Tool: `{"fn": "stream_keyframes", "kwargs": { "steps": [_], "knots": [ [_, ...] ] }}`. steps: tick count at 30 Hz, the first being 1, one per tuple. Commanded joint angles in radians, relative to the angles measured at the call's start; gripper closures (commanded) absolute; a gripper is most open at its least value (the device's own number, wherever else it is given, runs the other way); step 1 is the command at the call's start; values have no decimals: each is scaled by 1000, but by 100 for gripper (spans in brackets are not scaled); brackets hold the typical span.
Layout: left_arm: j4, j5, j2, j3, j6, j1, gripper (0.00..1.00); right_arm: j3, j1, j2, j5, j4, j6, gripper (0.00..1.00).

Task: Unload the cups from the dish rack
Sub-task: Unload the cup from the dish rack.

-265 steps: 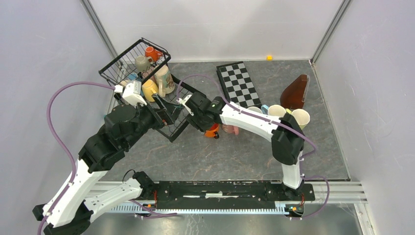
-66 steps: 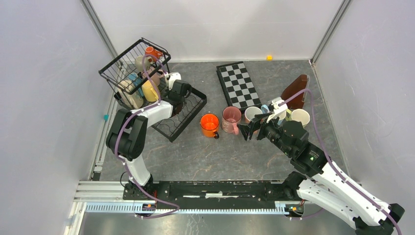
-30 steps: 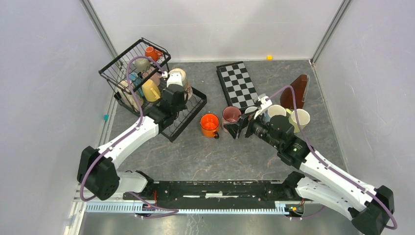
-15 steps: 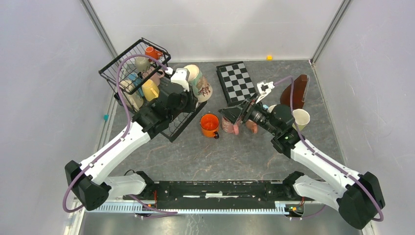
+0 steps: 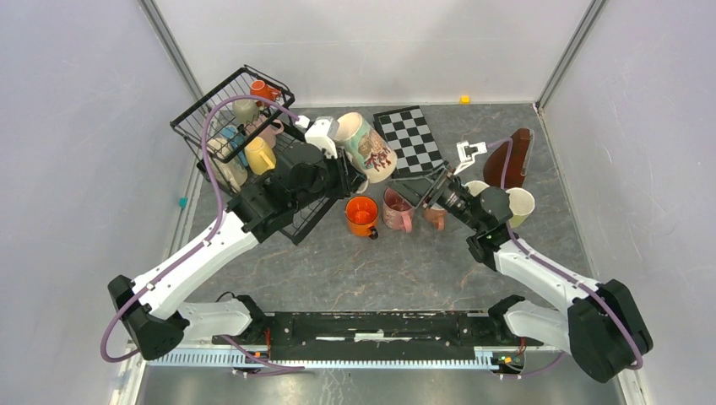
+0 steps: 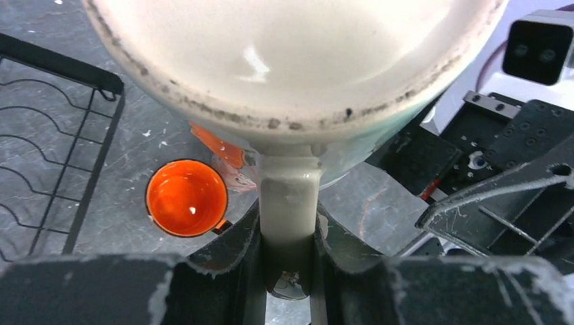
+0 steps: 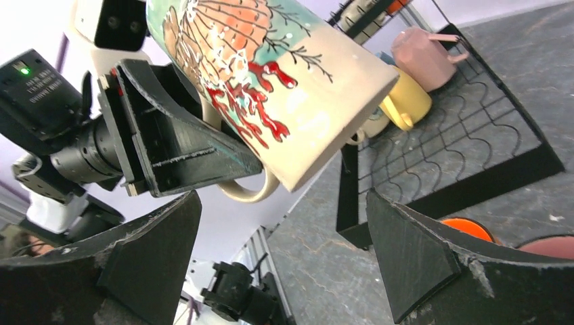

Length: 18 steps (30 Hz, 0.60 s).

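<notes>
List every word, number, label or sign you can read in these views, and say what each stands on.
Nothing can be read for certain.
White print, two lines, on the black module behind the left gripper, beside a green light: too small and blurred to read.
Painted mug in that gripper: branches and red shapes only, no words.
Checkerboard: no writing.
</notes>
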Motion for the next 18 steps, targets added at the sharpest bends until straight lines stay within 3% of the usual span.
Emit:
{"fn": "stream_keyframes", "kwargs": {
  "steps": [1, 8, 18],
  "knots": [
    [153, 43, -35, 89, -79, -25, 98, 2, -15, 37, -29, 204, 93, 2],
    [188, 95, -17, 83, -123, -50, 98, 19, -16, 98, -50, 341, 192, 4],
    [295, 173, -17, 24, -220, -67, 98, 11, -16, 169, -34, 591, 397, 21]
  ]
}}
